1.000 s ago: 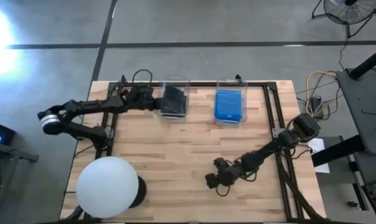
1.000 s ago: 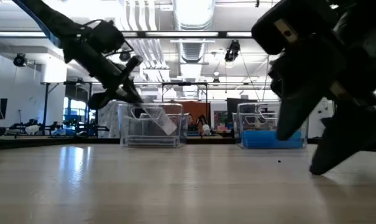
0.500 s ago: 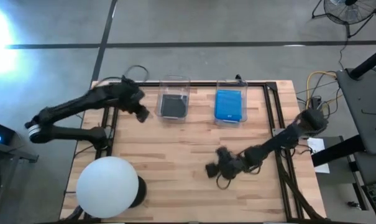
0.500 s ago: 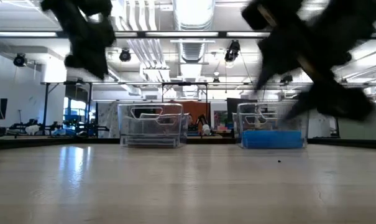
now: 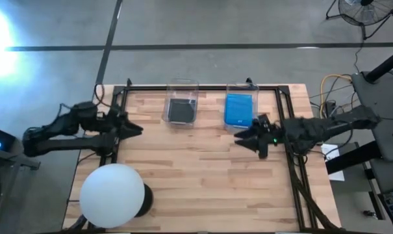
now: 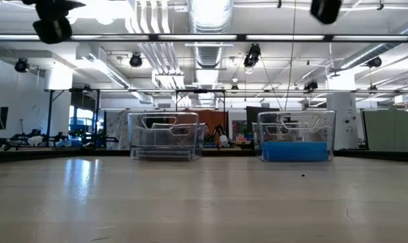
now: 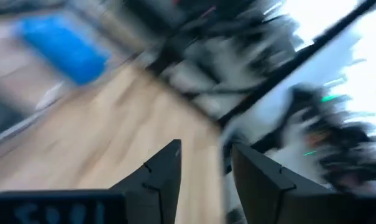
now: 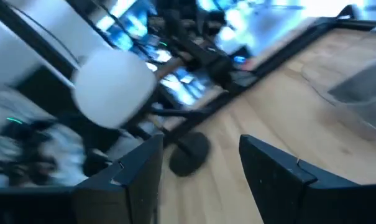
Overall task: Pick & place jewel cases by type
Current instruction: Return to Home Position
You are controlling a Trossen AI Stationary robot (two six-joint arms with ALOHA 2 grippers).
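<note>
— Any lettering you can read?

— None. The dark bar (image 7: 57,208) behind the left claw (image 7: 206,152) carries pale blue marks (image 7: 32,213), smeared past reading.

— The blue jewel cases (image 5: 239,109) just beside the right claw (image 5: 241,138)?

— Plain blue from above, no legible label. The same goes for the black jewel cases (image 5: 180,110), well apart from the left claw.

— And the tabletop (image 5: 196,172)?

— Bare wood between the claws.

Seen from above, the left bin (image 5: 182,83) and right bin (image 5: 240,86) sit side by side at upper middle of the table (image 5: 196,172). Cases (image 5: 181,110) lie in the left bin, more cases (image 5: 239,109) in the right bin. A ball (image 5: 112,195) stands lower left. The left gripper (image 5: 136,130) is at mid-left, and the right gripper (image 5: 238,138) is just below the right bin.
</note>
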